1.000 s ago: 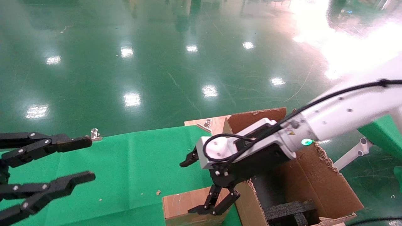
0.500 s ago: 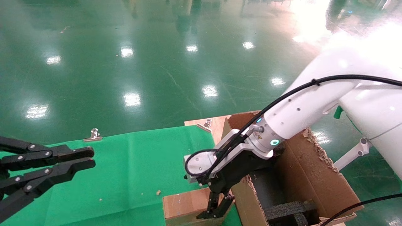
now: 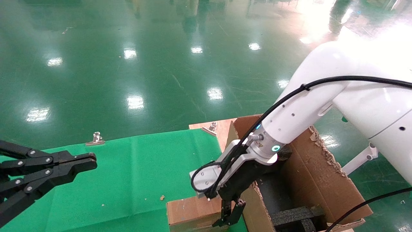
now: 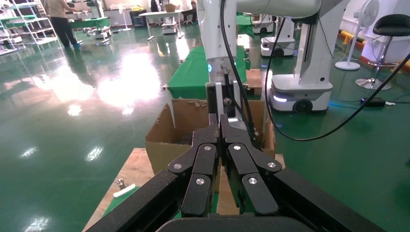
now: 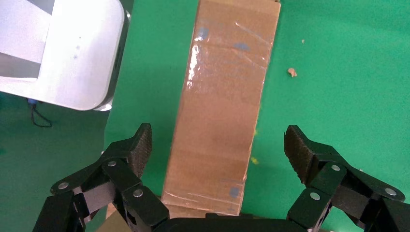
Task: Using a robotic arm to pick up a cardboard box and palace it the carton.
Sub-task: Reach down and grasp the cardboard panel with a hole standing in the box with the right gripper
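Right end effector (image 5: 217,150) open, straddling cardboard box (image 5: 225,106) on green surface (image 3: 135,167), just left of carton (image 3: 322,180). Left end effector (image 4: 220,145) closed, idle far left. Risk: off-centre pinch twists box, snagging carton flap.

The small brown taped cardboard box (image 3: 193,211) lay flat on the green bench's near edge, just beside the large ragged-flapped carton (image 3: 318,180), under the white robotic arm (image 3: 289,125).

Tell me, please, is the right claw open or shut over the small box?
Open. The right claw straddles the small box, fingers apart from its sides, green cloth between.
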